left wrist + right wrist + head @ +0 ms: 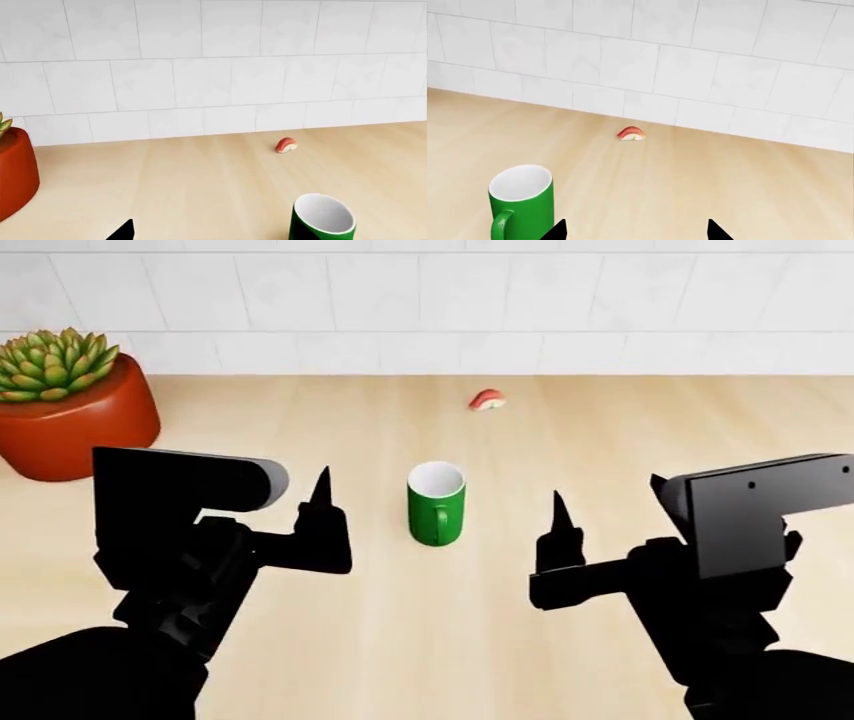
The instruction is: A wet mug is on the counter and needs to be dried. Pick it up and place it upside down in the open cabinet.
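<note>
The green mug [437, 503] stands upright on the beige counter [441, 630], its pale inside showing, midway between my two grippers. In the right wrist view the mug [522, 202] is beside one fingertip, with its handle turned towards the camera. My right gripper [635, 231] is open with only bare counter between its tips. My left gripper [210, 232] is open too; the mug [323, 217] is just off to one side of it, not between the fingers. Neither gripper touches the mug. The cabinet is out of view.
A red-orange pot with a succulent [67, 405] stands at the back left near the tiled wall [441, 310]. A small red-and-white sushi piece [489, 400] lies behind the mug, close to the wall.
</note>
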You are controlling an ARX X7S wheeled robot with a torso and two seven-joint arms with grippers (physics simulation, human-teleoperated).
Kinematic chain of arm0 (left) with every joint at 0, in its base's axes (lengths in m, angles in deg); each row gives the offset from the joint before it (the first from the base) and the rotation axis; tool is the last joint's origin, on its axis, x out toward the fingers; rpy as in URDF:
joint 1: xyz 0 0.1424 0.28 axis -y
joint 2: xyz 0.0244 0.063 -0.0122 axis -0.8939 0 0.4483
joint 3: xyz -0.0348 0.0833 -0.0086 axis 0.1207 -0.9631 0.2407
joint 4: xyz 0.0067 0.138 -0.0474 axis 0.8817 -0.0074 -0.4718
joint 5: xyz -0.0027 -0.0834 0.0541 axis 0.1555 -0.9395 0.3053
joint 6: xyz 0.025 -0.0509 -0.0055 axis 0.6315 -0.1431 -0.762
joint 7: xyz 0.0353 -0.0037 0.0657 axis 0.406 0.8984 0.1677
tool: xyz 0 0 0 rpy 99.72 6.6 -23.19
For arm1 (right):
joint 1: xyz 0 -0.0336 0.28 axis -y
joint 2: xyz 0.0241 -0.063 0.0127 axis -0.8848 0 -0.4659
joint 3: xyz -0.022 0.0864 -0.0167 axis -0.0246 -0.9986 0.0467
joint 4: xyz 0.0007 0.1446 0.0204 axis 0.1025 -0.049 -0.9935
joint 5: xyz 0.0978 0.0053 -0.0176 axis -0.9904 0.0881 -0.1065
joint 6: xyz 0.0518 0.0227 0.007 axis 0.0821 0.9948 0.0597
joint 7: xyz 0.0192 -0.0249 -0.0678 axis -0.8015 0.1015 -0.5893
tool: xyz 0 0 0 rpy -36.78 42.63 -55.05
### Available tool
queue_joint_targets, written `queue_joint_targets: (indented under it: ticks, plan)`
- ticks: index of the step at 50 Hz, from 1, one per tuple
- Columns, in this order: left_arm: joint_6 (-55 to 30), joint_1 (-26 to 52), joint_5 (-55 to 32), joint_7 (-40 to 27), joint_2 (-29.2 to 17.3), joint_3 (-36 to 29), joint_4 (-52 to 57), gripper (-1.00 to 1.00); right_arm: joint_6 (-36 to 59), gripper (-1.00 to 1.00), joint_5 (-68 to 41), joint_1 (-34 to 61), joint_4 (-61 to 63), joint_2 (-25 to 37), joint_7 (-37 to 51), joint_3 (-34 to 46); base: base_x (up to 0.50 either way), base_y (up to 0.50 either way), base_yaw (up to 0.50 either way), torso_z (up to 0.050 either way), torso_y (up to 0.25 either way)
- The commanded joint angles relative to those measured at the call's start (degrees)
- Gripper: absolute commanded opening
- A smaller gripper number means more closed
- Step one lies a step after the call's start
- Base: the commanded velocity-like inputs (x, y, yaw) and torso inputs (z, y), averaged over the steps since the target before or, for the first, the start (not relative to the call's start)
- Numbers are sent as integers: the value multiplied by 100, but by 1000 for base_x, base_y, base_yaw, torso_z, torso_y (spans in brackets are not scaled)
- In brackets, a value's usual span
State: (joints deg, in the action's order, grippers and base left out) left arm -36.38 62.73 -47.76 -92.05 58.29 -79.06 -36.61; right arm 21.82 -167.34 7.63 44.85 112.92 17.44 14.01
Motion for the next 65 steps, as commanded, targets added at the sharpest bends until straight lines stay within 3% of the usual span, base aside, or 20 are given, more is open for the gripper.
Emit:
queue_joint_targets:
  ticks: [1,21,31,36,51,65]
  plan:
    - [73,12,-184,-145,-73,-38,-37,100,-116,100,-157,-4,22,104,126,44,0,0,0,0,0]
    - [12,324,-934,-593,-49,-119,-483,100,-287,100,-466,-32,-26,298,348,76,144,0,0,0,0]
    - [66,897,-2372,-1755,196,-481,-1403,100,-412,100,-661,-58,-62,476,545,-31,0,0,0,0,0]
    - [227,1177,-2631,-2269,363,-802,-1808,100,-500,100,-835,-136,-26,637,686,-176,0,0,0,0,0]
    - [680,1535,-998,-2331,1274,-1903,-2491,100,-883,100,-1489,-539,206,1222,965,-851,0,0,0,0,0]
    - [1364,1560,-183,-2147,1427,-2693,-3124,100,-1117,100,-2653,-111,-146,1975,1192,-537,0,0,0,0,0]
